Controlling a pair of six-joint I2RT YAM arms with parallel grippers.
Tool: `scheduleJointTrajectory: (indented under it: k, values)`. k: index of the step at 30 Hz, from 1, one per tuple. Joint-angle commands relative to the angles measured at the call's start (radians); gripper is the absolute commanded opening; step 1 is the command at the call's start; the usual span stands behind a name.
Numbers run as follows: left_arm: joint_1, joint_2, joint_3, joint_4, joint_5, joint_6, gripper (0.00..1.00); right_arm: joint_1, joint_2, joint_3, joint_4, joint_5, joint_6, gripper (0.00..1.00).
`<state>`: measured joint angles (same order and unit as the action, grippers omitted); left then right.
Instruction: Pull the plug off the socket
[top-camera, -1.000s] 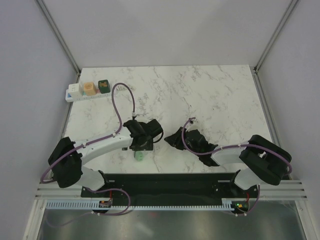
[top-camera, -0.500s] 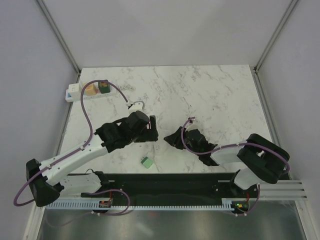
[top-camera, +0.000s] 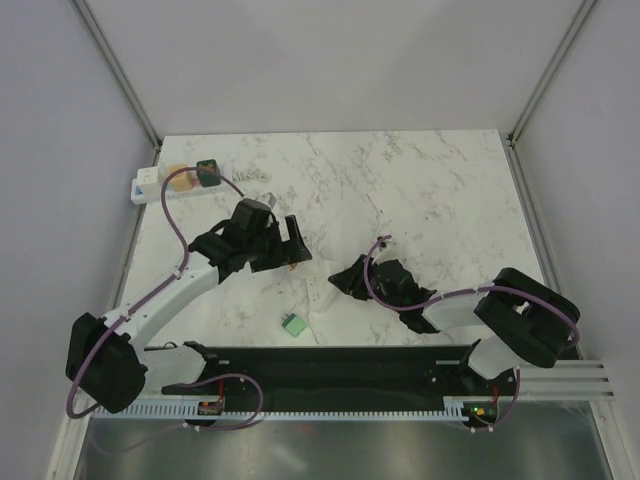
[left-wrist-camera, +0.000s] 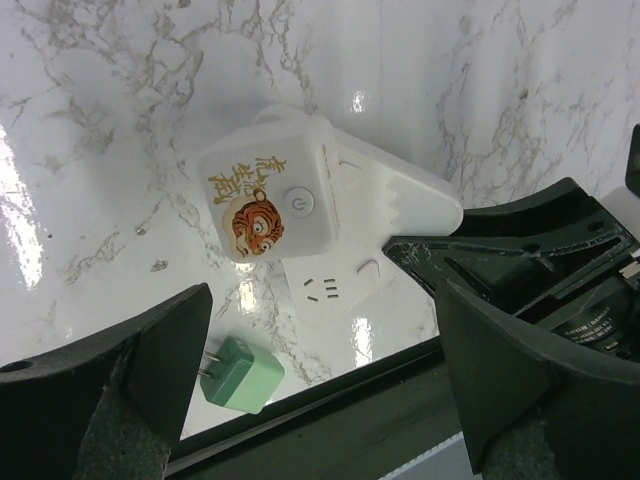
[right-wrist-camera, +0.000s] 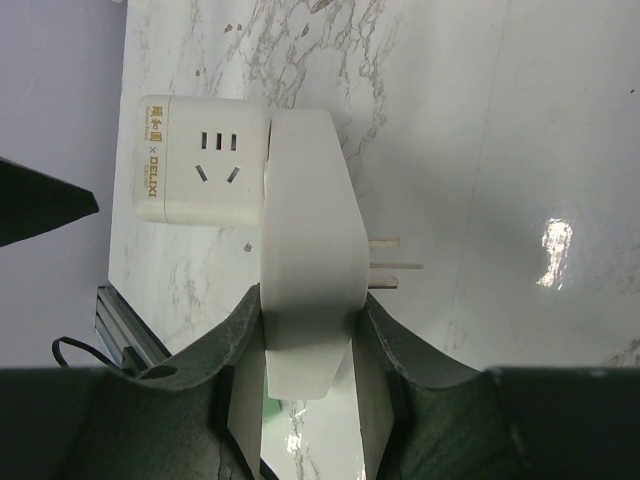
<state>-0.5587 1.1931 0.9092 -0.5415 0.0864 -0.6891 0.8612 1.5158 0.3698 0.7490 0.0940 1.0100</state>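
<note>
Since a second ago our left gripper (top-camera: 293, 244) has risen away from the near edge. The green plug (left-wrist-camera: 240, 373) it hung over now lies alone on the marble table (top-camera: 450, 200), prongs bare, and has not shifted in the last half second. The left jaws stand spread wide with nothing between them, so we judge the release done. Our right gripper (top-camera: 348, 277) is clamped on the wedge-shaped body of the white cube socket (right-wrist-camera: 200, 158), steadying it so a pull has something to brace against. The outlet faces we can see show empty holes, so we judge plug and socket parted. Well apart, at the far left corner, the white power strip (top-camera: 150, 186) carries an orange and a dark green block. Whether those are plugs we cannot tell.
</note>
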Motion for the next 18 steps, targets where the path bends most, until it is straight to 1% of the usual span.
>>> scheduleJointTrajectory:
  k: [1, 7, 13, 17, 18]
  values:
    - [0.013, 0.062, 0.000, 0.072, 0.108, 0.063, 1.00, 0.006, 0.018, -0.040, -0.172, -0.013, -0.116, 0.00]
    - [0.011, 0.118, -0.026, 0.109, 0.040, 0.036, 0.95, 0.002, 0.012, -0.043, -0.174, -0.017, -0.122, 0.00]
    - [0.013, 0.195, -0.018, 0.132, 0.039, 0.033, 0.94, -0.004, 0.014, -0.040, -0.175, -0.027, -0.128, 0.00]
    - [0.013, 0.247, 0.000, 0.156, 0.064, 0.033, 0.85, -0.008, 0.014, -0.037, -0.175, -0.027, -0.129, 0.00]
    - [0.013, 0.252, -0.003, 0.164, 0.068, 0.028, 0.78, -0.008, 0.014, -0.038, -0.172, -0.025, -0.126, 0.00]
